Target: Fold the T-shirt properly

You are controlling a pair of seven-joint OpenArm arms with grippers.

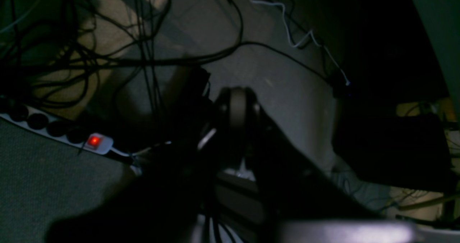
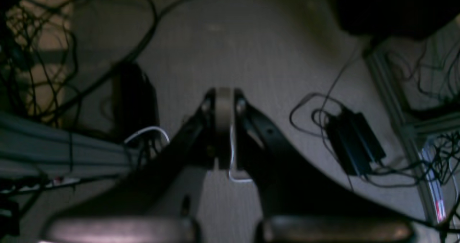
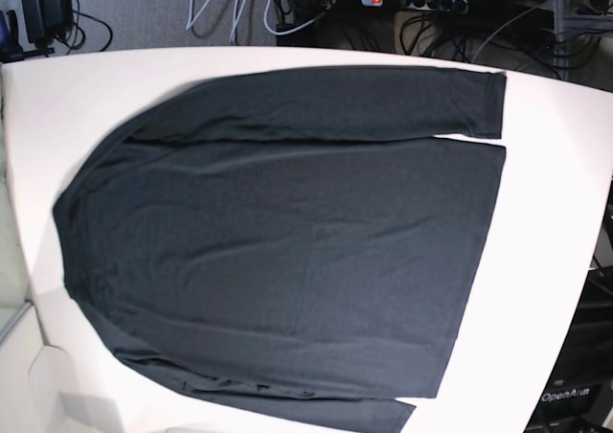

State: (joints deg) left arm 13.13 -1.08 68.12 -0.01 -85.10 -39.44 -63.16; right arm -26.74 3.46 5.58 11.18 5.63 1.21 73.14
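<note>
On the white counter [image 3: 556, 165] the T-shirt [image 3: 287, 232] lies flat and spread out. Its shoulder end is near the counter's left edge. Its bottom hem runs straight up and down toward the right edge. One long sleeve lies along the far edge and reaches toward the far right corner. The other sleeve lies along the near edge. The shirt covers most of the counter, and white shows around it on the left, far and right sides.

I can see almost nothing of my arms in the base view. Both of my hands point down at the floor, away from the counter.

My right gripper [image 2: 224, 128] hangs over grey carpet [image 2: 258, 49]. Its fingers [image 2: 224, 108] are pressed together at the tip and hold nothing. A black box with cords [image 2: 354, 142] lies on the floor to one side.

My left gripper [image 1: 237, 124] is in a dark spot. Its fingers [image 1: 237, 106] look pressed together too, with nothing between them. A power strip with a red light [image 1: 94, 141] sits close by, under a tangle of black wires [image 1: 107, 49].
</note>
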